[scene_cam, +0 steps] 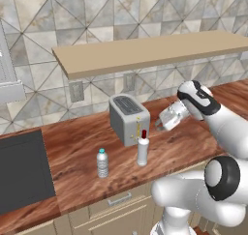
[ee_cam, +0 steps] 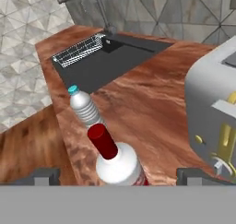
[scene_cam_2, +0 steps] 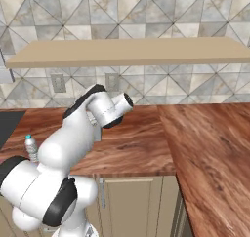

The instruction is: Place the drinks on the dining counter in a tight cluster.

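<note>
Fingers [ee_cam: 44, 176] spread above wood-grain counter [scene_cam: 77, 152] beneath tiled wall [scene_cam: 97, 11].

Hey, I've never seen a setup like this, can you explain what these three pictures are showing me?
It is a computer-rendered kitchen with a white robot arm. Two pictures come from cameras behind the arm, to its left and right; the third looks out from its hand. On the brown wood counter stand a grey toaster, a slim white bottle with a red cap and a small clear bottle with a blue cap. The hand is open, holds nothing, and sits near the white bottle. A dark sink lies further along.
</note>
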{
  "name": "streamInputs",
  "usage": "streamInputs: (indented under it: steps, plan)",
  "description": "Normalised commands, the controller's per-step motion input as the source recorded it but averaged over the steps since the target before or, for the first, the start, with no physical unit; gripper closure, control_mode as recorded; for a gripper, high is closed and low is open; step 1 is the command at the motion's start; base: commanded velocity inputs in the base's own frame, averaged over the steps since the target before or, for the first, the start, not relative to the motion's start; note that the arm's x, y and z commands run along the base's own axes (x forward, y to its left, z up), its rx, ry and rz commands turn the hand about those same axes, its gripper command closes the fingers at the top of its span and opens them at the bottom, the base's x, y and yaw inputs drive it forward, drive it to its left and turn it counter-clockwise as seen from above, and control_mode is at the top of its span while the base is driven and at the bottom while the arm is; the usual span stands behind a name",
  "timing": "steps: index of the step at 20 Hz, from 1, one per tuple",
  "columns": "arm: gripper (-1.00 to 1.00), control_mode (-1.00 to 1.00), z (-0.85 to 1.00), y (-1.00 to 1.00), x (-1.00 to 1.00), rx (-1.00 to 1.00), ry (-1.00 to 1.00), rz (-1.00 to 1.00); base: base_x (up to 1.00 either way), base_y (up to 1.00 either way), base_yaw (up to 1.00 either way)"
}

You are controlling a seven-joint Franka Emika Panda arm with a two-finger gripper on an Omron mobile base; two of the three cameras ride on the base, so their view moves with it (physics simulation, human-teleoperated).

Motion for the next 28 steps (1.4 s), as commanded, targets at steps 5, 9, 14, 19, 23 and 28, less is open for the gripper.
streamInputs:
  steps: [5,9,14,19,23,28]
  plan:
    - [-1.0,-1.0,-0.08,0.0,-0.5,0.16,-0.17,0.32,0.0,0.0,0.0]
    - [-1.0,-1.0,0.0,0.0,-0.42,0.07,-0.09,0.24,0.0,0.0,0.0]
    - [-1.0,-1.0,0.0,0.08,-0.21,0.0,0.0,0.05,0.0,0.0,0.0]
    - [-1.0,-1.0,-0.27,0.12,0.07,0.0,0.0,-0.01,0.0,0.0,0.0]
    - [-1.0,-1.0,-0.31,0.04,0.14,0.0,0.0,-0.1,0.0,0.0,0.0]
    - [-1.0,-1.0,-0.1,0.03,0.31,0.0,0.0,-0.13,0.0,0.0,0.0]
